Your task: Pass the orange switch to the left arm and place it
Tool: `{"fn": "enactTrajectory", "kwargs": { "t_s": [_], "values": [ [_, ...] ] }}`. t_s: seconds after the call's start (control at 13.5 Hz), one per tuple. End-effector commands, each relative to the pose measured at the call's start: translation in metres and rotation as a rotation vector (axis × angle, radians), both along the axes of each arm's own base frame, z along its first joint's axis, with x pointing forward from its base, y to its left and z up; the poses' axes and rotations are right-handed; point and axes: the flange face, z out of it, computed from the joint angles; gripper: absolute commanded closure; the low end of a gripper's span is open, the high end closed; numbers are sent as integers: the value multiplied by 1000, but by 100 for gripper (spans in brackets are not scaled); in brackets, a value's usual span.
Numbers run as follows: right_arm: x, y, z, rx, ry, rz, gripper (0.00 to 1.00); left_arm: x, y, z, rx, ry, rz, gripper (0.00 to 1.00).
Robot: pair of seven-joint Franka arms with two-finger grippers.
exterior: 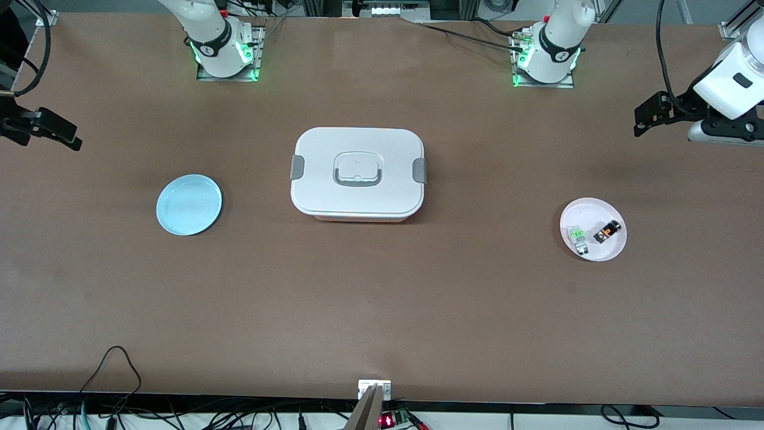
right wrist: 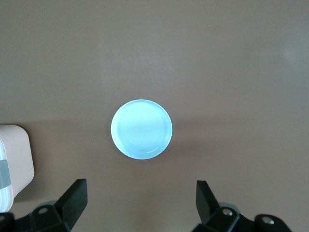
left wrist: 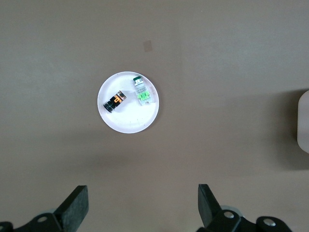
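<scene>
Orange switch (exterior: 607, 231) on white plate (exterior: 603, 209), right of frame, beside green-part switch (exterior: 578, 237). Box (exterior: 357, 174) at centre, lid on. Blue plate (exterior: 188, 204) left. Left end effector (left wrist: 143, 205) fingers apart, high over table (exterior: 382, 310). Right end effector (right wrist: 141, 203) fingers apart, empty.

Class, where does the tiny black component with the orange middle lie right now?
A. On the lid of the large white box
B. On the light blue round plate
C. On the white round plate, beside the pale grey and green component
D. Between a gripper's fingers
C: the tiny black component with the orange middle lies on the white round plate, beside the pale grey and green component.
</scene>
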Motion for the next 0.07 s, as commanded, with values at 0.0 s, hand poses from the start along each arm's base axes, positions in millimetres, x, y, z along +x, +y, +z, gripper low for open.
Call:
{"fn": "enactTrajectory", "kwargs": {
  "t_s": [0.0],
  "values": [
    [-2, 2, 6, 12, 4, 16, 0, 4, 2, 5, 14, 8, -21, 0]
  ]
}}
